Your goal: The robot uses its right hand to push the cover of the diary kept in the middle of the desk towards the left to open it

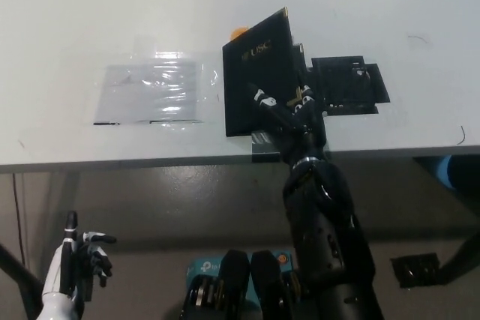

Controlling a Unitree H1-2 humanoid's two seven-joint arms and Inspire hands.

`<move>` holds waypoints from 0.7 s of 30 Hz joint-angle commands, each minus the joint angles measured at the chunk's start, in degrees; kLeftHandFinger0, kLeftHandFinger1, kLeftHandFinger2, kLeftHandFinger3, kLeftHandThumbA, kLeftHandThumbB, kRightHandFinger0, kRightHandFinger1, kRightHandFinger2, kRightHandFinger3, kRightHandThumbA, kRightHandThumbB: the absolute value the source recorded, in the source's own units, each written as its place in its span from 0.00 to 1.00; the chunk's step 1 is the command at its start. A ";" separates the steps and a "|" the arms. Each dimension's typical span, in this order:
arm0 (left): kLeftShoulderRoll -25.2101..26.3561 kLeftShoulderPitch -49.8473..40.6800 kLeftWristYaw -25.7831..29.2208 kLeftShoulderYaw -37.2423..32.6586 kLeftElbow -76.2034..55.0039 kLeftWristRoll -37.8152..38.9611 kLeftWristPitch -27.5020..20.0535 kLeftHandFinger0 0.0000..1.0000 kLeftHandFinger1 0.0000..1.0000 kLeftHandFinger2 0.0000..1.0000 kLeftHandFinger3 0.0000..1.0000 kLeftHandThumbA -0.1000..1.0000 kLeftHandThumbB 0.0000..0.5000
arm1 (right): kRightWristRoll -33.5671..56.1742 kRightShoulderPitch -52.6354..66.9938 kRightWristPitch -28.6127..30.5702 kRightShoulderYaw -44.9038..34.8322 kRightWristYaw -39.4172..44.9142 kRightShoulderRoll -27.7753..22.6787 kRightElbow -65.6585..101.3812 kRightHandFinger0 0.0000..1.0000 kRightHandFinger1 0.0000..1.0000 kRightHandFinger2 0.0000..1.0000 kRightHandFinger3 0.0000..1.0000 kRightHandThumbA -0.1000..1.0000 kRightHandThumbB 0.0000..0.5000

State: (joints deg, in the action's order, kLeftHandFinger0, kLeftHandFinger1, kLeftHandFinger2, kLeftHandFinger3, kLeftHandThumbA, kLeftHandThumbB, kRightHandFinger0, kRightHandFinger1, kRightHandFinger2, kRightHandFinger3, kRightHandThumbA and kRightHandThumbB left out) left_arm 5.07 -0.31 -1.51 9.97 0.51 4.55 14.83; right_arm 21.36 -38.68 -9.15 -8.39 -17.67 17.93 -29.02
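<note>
A black diary (255,73) with gold "USC" lettering lies near the front edge of the white desk (112,13). Its cover is tilted up along the right side, leaning toward the left. My black right hand (289,114) reaches over the desk edge, its spread fingers pressed against the raised cover from the right and below, holding nothing. My white left hand (75,264) hangs below the desk at the lower left with its fingers apart.
A clear plastic sheet (154,91) lies taped to the desk left of the diary. A black flat piece (349,84) sits right of the diary. A small orange thing (238,33) peeks out behind the diary. Grey tape (262,140) holds the diary's front edge.
</note>
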 commanded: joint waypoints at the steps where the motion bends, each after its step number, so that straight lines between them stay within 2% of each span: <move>1: 0.78 0.70 0.38 0.09 -1.39 0.11 -0.32 0.17 0.21 0.21 0.39 1.00 0.96 | 0.45 -3.51 -2.25 3.78 2.90 3.84 -3.24 1.00 1.00 1.00 1.00 0.99 0.37; 5: 0.89 0.18 0.22 -0.26 -1.31 -0.18 -0.67 0.18 0.22 0.22 0.39 1.00 0.93 | -2.93 -5.20 -2.85 5.87 4.47 3.66 -2.42 1.00 1.00 1.00 1.00 1.00 0.36; 6: 0.44 0.34 0.57 0.06 -1.65 0.26 0.20 0.14 0.19 0.19 0.37 1.00 0.90 | -3.90 -6.41 -2.77 6.88 4.63 3.57 -2.43 0.97 1.00 1.00 1.00 0.95 0.42; 7: 0.43 0.53 0.67 -0.14 -1.62 -0.03 0.45 0.13 0.19 0.19 0.37 1.00 0.91 | -4.03 -6.88 -2.83 7.09 4.43 3.55 -2.48 0.99 1.00 1.00 1.00 0.98 0.37; 11: 0.60 1.17 0.55 -0.35 -1.57 -0.12 0.60 0.13 0.19 0.20 0.38 1.00 0.87 | -6.11 -9.03 -2.75 9.39 4.17 3.26 -4.09 1.00 1.00 1.00 1.00 1.00 0.32; 13: 0.75 1.35 0.40 -0.50 -0.95 -0.21 0.20 0.14 0.20 0.19 0.39 1.00 0.91 | -6.32 -9.66 -1.82 10.30 5.29 3.55 -5.65 1.00 1.00 1.00 1.00 1.00 0.36; 15: 0.86 1.67 -0.10 -0.78 -0.88 0.03 -0.09 0.14 0.19 0.20 0.38 1.00 0.87 | -6.62 -10.07 -1.82 10.48 4.85 3.74 -6.28 1.00 1.00 1.00 1.00 0.99 0.38; 17: 1.13 1.73 -0.14 -1.22 -0.67 -0.64 -0.71 0.14 0.19 0.20 0.39 1.00 0.93 | -7.73 -10.24 -2.11 11.53 5.07 3.57 -6.53 1.00 1.00 1.00 1.00 1.00 0.39; 19: 1.26 1.94 -0.19 -1.69 -0.69 -0.96 -0.59 0.14 0.19 0.20 0.39 1.00 0.93 | -7.75 -10.17 -2.17 11.54 5.04 3.41 -6.39 1.00 1.00 1.00 1.00 1.00 0.40; 21: 1.38 2.20 -0.31 -2.26 -0.48 -1.19 -0.87 0.19 0.22 0.22 0.38 1.00 0.98 | -8.36 -10.67 -2.01 11.78 4.79 3.48 -7.34 1.00 1.00 1.00 1.00 0.98 0.41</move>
State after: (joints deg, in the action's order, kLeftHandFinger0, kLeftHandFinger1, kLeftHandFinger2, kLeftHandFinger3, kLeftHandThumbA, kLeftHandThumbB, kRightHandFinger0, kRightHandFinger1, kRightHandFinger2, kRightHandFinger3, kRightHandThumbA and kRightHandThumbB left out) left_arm 5.50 0.70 -1.57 8.69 0.58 4.35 15.25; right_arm 15.46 -45.78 -10.89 2.35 -14.56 19.78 -35.98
